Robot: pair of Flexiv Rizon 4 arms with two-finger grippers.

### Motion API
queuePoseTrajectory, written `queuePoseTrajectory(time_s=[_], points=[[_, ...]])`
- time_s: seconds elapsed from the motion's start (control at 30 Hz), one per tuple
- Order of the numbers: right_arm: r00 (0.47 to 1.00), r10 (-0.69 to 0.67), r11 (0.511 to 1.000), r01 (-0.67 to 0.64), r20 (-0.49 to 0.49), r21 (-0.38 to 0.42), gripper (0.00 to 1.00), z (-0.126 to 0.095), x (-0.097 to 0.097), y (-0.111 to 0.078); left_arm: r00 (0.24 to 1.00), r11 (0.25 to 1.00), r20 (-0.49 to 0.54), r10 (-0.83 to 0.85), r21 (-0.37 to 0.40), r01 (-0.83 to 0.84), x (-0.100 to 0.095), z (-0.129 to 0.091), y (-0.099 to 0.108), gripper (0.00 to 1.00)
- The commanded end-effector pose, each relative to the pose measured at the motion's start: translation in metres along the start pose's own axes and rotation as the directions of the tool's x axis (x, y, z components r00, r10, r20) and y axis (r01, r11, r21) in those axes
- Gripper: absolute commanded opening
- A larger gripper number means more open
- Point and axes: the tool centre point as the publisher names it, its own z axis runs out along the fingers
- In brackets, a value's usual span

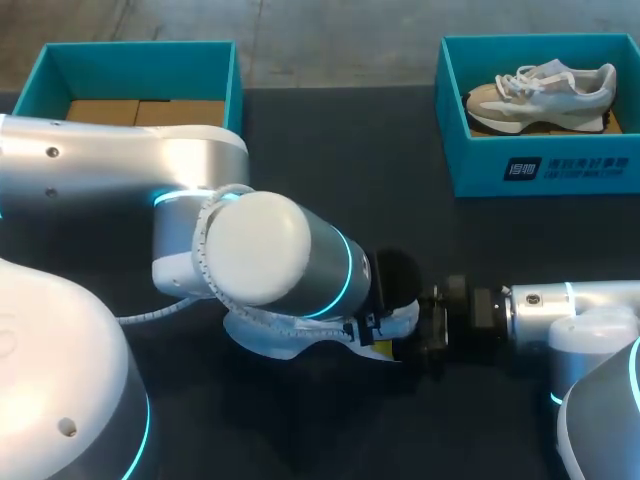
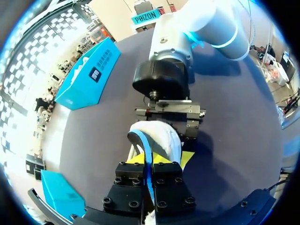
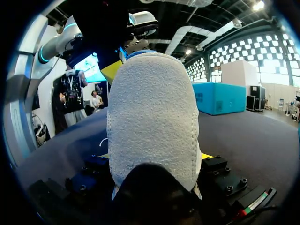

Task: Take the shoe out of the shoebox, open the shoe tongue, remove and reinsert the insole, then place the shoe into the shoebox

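Insole pinched by L gripper; R gripper clamps shoe (heel end).

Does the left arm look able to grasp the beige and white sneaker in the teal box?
Probably not: the left gripper is shut on a blue insole, though the way to the sneaker looks free.

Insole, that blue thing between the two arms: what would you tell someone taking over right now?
Left gripper: jaws shut on the insole, mid-table.
Right gripper: clamped on the shoe.
One shoe lies in the right shoebox; the left shoebox shows only cardboard.
Done: insole appears out. Left: reinsert it, box the shoe. A second shoe is out.
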Motion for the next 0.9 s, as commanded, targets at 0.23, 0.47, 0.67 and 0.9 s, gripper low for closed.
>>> queuePoseTrajectory(time_s=[0.23, 0.47, 0.67, 0.9], points=[[1.000, 0.000, 1.000, 0.000, 0.003, 0.003, 0.00, 0.001, 0.001, -0.001, 0.997, 0.999, -0.072, 0.005, 0.051, -0.001, -0.008, -0.009, -0.020, 0.00], [1.000, 0.000, 1.000, 0.000, 0.003, 0.003, 0.00, 0.001, 0.001, -0.001, 0.990, 0.998, -0.144, 0.001, 0.067, 0.009, -0.013, -0.010, -0.029, 0.00], [1.000, 0.000, 1.000, 0.000, 0.003, 0.003, 0.00, 0.001, 0.001, -0.001, 0.988, 0.997, -0.151, 0.000, 0.072, 0.012, -0.015, -0.011, -0.039, 0.00], [1.000, 0.000, 1.000, 0.000, 0.003, 0.003, 0.00, 0.001, 0.001, -0.001, 0.990, 0.998, -0.141, -0.004, 0.068, 0.014, -0.015, -0.006, -0.048, 0.00]])
